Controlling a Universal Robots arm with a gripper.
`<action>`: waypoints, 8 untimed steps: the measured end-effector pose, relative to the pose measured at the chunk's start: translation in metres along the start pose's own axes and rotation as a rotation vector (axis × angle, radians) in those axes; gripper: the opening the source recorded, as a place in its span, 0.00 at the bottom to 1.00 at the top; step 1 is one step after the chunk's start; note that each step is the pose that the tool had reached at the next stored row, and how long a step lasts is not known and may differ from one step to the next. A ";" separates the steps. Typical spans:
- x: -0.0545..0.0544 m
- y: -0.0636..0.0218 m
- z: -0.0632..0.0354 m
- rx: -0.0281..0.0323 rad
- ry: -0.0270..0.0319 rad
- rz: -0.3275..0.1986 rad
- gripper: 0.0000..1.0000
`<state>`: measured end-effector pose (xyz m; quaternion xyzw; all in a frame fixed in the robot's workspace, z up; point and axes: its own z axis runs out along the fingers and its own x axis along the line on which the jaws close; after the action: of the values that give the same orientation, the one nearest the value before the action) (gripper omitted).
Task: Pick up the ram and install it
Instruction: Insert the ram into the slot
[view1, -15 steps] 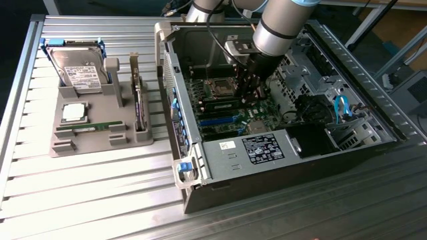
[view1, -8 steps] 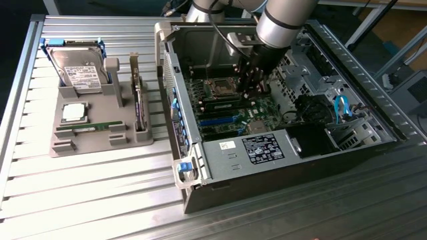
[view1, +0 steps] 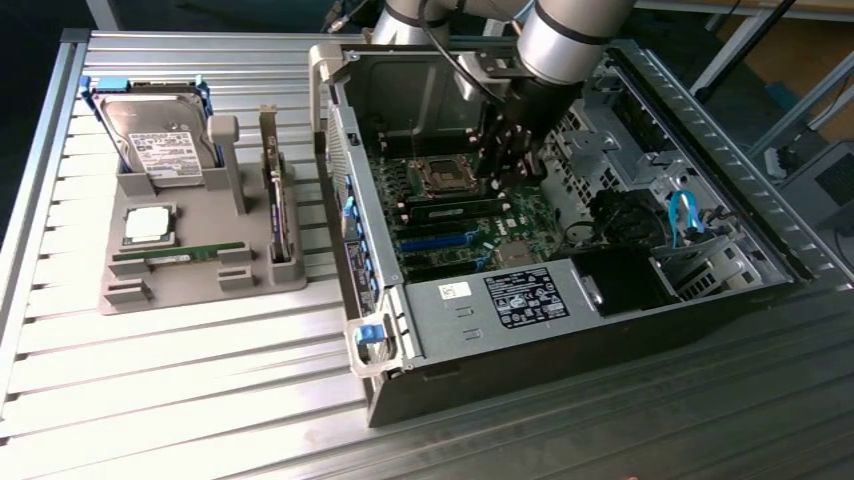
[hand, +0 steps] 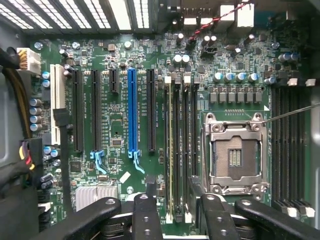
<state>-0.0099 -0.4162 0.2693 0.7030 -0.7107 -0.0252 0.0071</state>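
Hanging part open and empty, the gripper (hand: 180, 220) has its matte black fingers either side of the ram (hand: 170, 150); that thin green stick stands on edge in a black slot, seemingly seated, latching unclear; beyond, a steel socket (hand: 235, 155); a spare stick (view1: 180, 254) lies on the grey tray (view1: 200, 292).

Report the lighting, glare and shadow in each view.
Exterior view: the table slats glare almost white at the exterior view's left, while the computer case interior is dim beneath the arm. Wrist view: the motherboard is evenly lit, the bright strips beyond it are blown out, and the gripper reads as a dark silhouette.
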 end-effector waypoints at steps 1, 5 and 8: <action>0.000 0.0001 -0.0018 0.0000 0.0001 0.000 0.38; 0.000 0.0005 -0.0108 0.0001 0.0008 0.000 0.38; 0.000 0.0008 -0.0184 0.0000 0.0018 0.000 0.38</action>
<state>-0.0099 -0.4162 0.2877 0.7030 -0.7107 -0.0246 0.0078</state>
